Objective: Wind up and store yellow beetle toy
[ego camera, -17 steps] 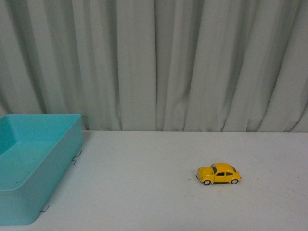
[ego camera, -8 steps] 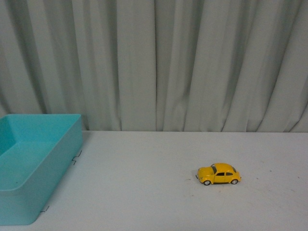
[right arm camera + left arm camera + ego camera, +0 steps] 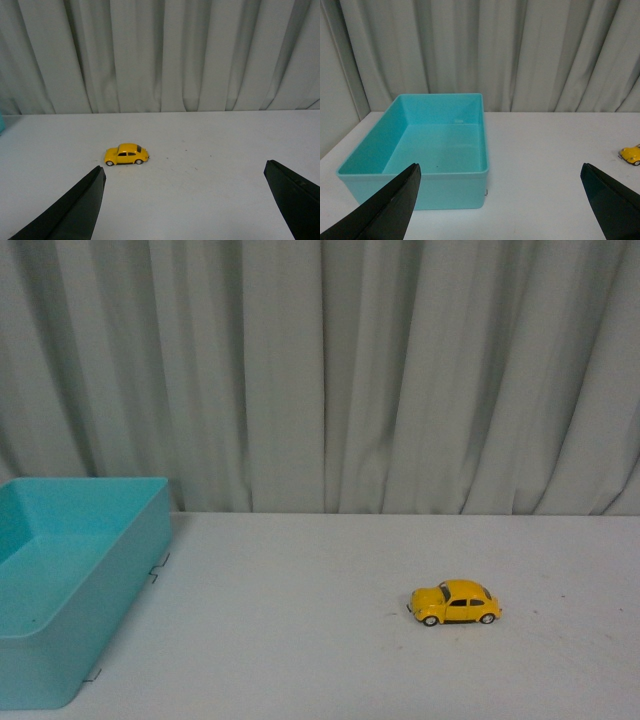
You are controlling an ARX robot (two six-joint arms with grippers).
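Yellow beetle toy [image 3: 455, 603] sat on its wheels on the table [image 3: 300, 660], well apart from the turquoise bin [image 3: 125, 570], ungrasped; left gripper [image 3: 500, 169] and right gripper [image 3: 184, 170] both gaped empty, the right facing the toy, likely for pickup.

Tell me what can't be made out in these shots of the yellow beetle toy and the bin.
- Front view: the turquoise bin is cut by the left edge; neither arm shows.
- Left wrist view: the yellow beetle toy is cut by the right edge.
- All views: the toy's underside and any winding part are hidden against the table.
- Wrist views: only the finger ends of the left pincer and right pincer show.
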